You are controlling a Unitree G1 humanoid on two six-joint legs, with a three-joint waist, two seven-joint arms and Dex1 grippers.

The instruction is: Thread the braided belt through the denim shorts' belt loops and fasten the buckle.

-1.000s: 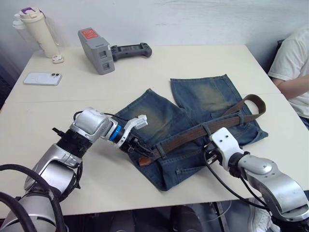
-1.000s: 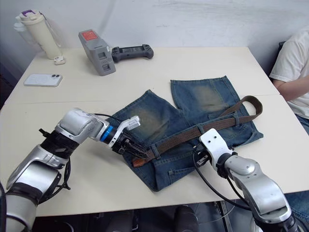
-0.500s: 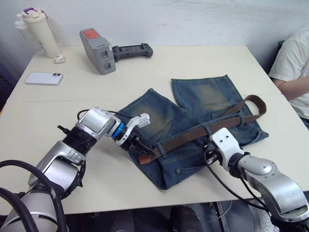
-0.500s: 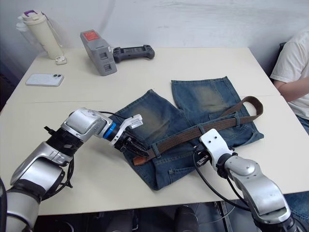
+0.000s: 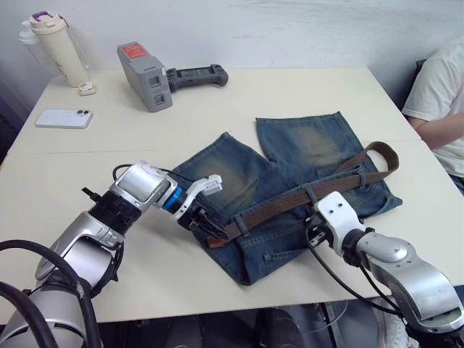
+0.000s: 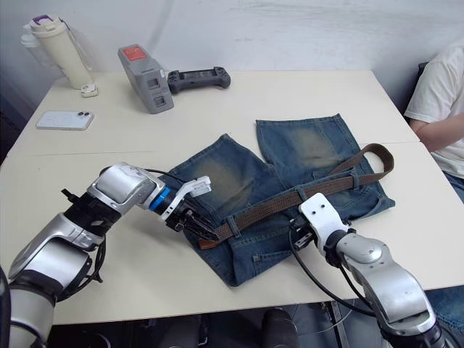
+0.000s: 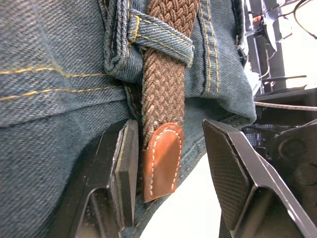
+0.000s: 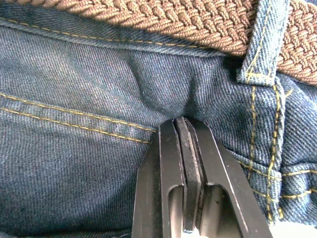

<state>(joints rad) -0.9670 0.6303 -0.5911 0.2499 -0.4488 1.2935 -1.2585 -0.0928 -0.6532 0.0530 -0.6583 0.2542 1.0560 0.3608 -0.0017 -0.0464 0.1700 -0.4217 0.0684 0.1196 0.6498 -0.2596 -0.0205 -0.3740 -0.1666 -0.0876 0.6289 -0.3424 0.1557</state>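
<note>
The dark brown braided belt (image 5: 290,203) lies threaded along the waistband of the faded blue denim shorts (image 5: 290,181); it is limp and light. Its stiffer tan leather tip (image 7: 161,158), between the left gripper's (image 7: 171,158) spread fingers, looks the best hold. The right gripper (image 8: 183,148) pinches waistband denim, anchoring the soft cloth.

A big cream table (image 5: 290,101) holds everything. The denim shorts (image 5: 290,181) lie near its front edge, toward the right side. At the far left corner stands a tall cream bottle (image 5: 56,47). A white phone (image 5: 64,117) lies near the left edge. A grey box-shaped device (image 5: 145,76) lies by the far edge, touching a black controller (image 5: 196,75).
</note>
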